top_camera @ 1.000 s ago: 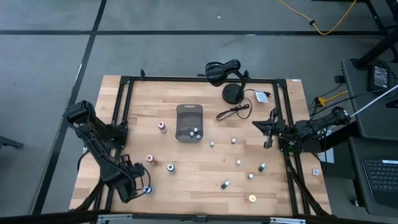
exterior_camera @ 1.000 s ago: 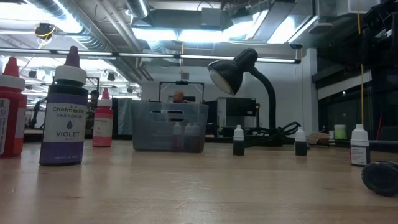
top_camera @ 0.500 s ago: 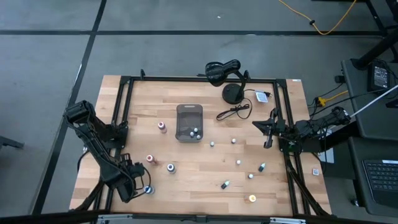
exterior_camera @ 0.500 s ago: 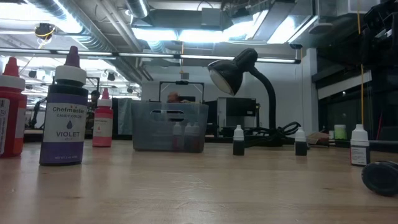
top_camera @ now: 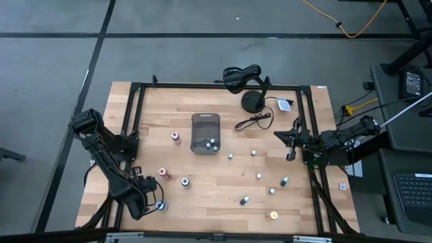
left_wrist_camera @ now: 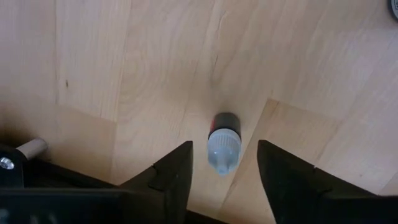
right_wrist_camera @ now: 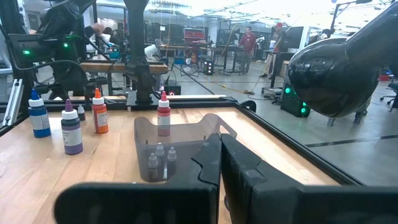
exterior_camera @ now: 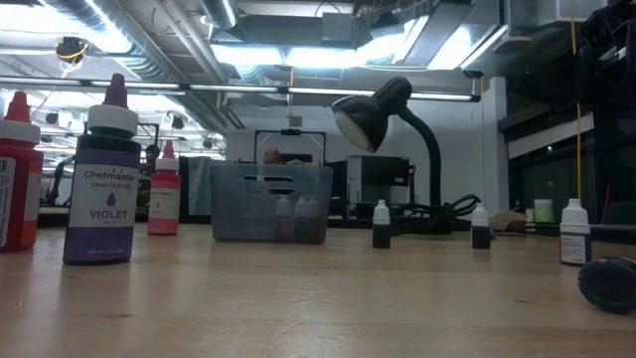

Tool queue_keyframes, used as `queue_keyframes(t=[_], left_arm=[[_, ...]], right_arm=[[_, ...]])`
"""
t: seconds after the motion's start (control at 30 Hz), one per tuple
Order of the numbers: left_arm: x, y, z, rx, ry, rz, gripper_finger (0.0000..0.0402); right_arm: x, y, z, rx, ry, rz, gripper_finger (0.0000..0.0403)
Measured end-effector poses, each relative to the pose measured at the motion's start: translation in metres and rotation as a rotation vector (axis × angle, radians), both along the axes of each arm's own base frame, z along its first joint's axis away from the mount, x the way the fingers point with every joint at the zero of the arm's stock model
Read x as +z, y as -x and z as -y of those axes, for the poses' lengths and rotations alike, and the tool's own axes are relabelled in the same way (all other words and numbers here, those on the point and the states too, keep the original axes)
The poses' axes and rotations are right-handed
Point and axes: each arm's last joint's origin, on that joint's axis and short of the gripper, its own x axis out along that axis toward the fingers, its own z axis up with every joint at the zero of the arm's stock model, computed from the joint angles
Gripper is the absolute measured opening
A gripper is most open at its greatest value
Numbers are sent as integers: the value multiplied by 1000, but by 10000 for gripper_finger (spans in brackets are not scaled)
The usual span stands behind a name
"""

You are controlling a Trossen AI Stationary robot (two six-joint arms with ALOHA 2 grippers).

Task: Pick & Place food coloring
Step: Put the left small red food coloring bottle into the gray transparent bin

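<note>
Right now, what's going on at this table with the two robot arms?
The left gripper is down at the near left corner of the table, its fingers on either side of a small white-capped bottle with gaps still showing. The right gripper waits shut by the right edge. Some bottles already stand in the gray tray; others are scattered over the wood.

Both arms are matte black with chunky joints; the left claw (left_wrist_camera: 224,171) has wedge-shaped fingers (left_wrist_camera: 171,174) beside a silver screw (left_wrist_camera: 7,163).
</note>
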Motion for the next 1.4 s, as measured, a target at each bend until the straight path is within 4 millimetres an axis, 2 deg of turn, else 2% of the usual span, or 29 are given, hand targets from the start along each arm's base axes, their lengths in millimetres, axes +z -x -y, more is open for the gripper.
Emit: queue_keyframes(t=[0.63, 1.17, 1.4], left_arm=[[3, 2, 0, 32, 39, -36, 45], [3, 2, 0, 31, 40, -35, 58], [3, 1, 2, 30, 60, -30, 79]], right_arm=[[0, 0, 0, 0, 0, 0, 15], [0, 0, 0, 0, 1, -1, 15], [0, 0, 0, 0, 1, -1, 15]])
